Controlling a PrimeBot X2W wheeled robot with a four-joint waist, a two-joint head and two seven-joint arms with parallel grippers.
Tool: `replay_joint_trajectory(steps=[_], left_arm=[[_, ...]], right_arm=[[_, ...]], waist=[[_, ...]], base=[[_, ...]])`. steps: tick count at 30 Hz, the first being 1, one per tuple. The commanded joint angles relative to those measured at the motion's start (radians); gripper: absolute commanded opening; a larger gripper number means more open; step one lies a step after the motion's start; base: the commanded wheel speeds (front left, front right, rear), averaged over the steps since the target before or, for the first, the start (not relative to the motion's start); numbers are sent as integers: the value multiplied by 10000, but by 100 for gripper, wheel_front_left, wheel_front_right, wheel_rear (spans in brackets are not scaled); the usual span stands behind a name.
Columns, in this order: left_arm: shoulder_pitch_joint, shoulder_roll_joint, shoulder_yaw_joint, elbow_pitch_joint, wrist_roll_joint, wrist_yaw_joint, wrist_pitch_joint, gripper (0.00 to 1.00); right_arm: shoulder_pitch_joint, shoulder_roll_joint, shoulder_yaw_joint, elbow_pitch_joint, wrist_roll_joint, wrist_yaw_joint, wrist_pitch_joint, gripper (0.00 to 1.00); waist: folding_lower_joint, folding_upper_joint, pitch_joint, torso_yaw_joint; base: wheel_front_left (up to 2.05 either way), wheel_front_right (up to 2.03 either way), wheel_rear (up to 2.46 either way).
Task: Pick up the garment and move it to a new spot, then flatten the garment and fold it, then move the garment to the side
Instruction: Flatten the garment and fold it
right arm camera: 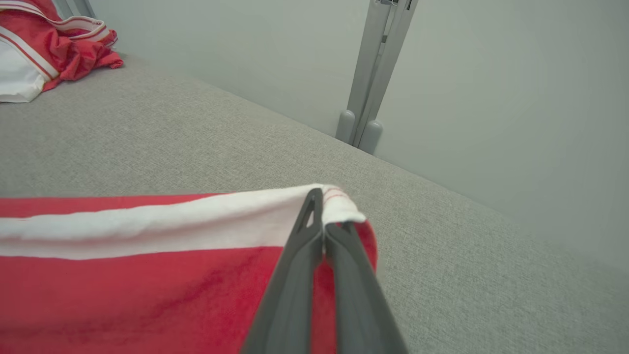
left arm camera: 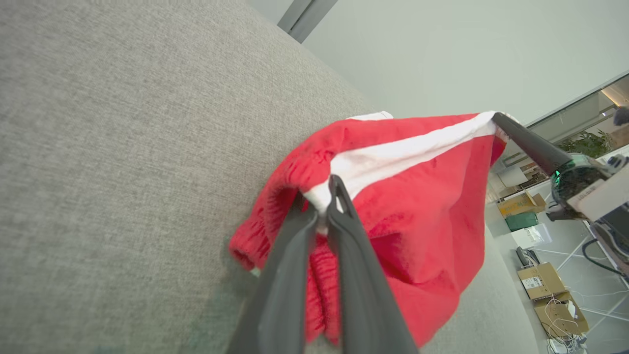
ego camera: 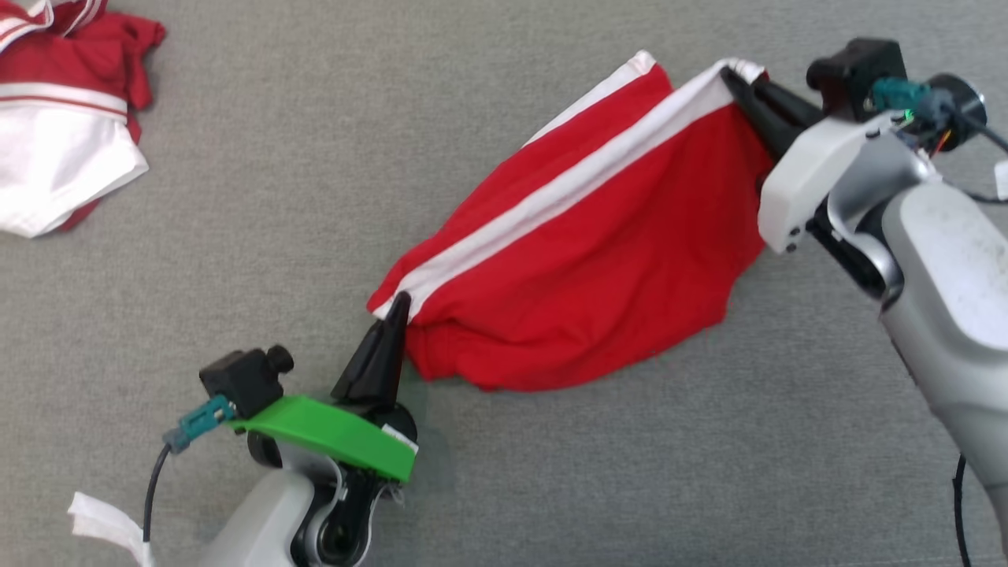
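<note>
Red garment [ego camera: 598,268], white-striped — left gripper [ego camera: 402,305] clamped on one end, right gripper [ego camera: 732,77] on the other

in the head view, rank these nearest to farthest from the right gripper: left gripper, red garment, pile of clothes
1. red garment: its white-striped corner is clamped in the jaws of the right gripper, at upper right.
2. left gripper: lower left of centre, shut on the garment's opposite corner.
3. pile of red and white clothes: far upper-left corner.
</note>
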Motion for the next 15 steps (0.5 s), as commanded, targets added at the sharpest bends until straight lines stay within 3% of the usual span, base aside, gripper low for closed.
replay_joint_trajectory(steps=[1,14,15], left_arm=[[-278,-71,23,106,-56,-26,21,0],[-1440,-427,-220,681,-156,-149,405,0],[-1475,-444,-243,696,-157,-147,448,0]], right_arm=[[-332,-43,146,350,56,-14,-92,0],[-2683,363,1466,4006,728,-14,-898,0],[-2757,383,1544,4193,755,-14,-977,10]], waist=[[0,0,442,430],[0,0,867,942],[0,0,863,955]], base=[[0,0,0],[0,0,0],[0,0,0]])
